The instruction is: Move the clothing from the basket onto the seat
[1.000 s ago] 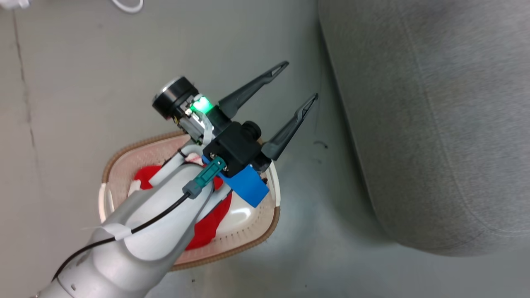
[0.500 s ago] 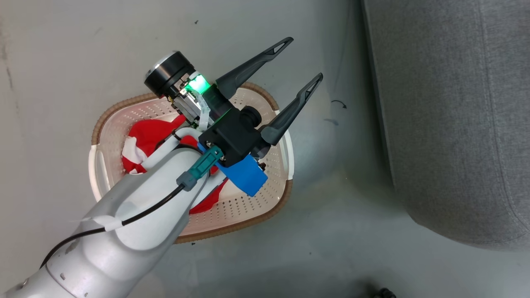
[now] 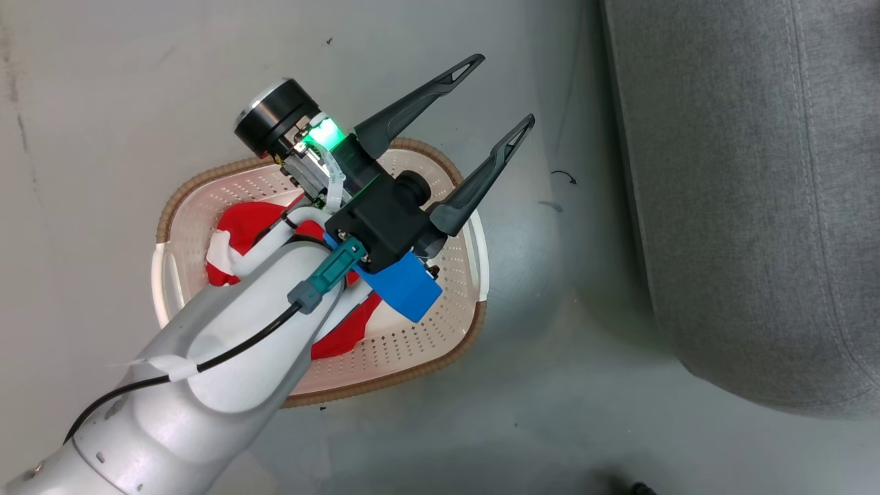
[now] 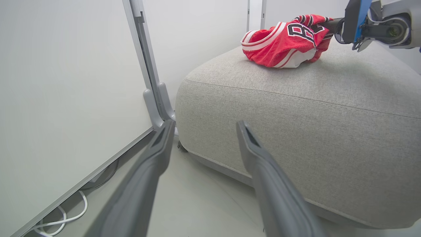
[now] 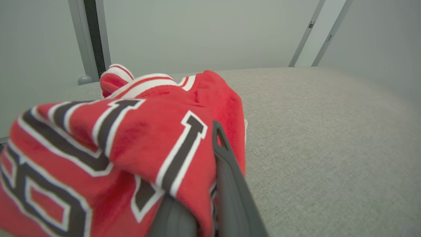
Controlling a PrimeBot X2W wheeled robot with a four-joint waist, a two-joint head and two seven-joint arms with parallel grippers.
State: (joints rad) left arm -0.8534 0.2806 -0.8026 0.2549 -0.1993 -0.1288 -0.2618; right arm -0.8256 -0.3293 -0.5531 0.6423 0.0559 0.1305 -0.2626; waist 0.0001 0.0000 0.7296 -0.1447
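Beside the seat (image 3: 742, 206), head view: the basket (image 3: 440, 323) sits on the floor with the plainer red piece (image 3: 240, 220) inside, and my left gripper (image 3: 502, 91) hangs over it, jaws spread, empty. Left wrist view: the jersey (image 4: 283, 42) rests on top of the seat, well in from its front edge. Right wrist view: my right gripper (image 5: 197, 158) has its jaws pinching the jersey. I'd release here and lift straight off; there's plenty of bare cushion around.
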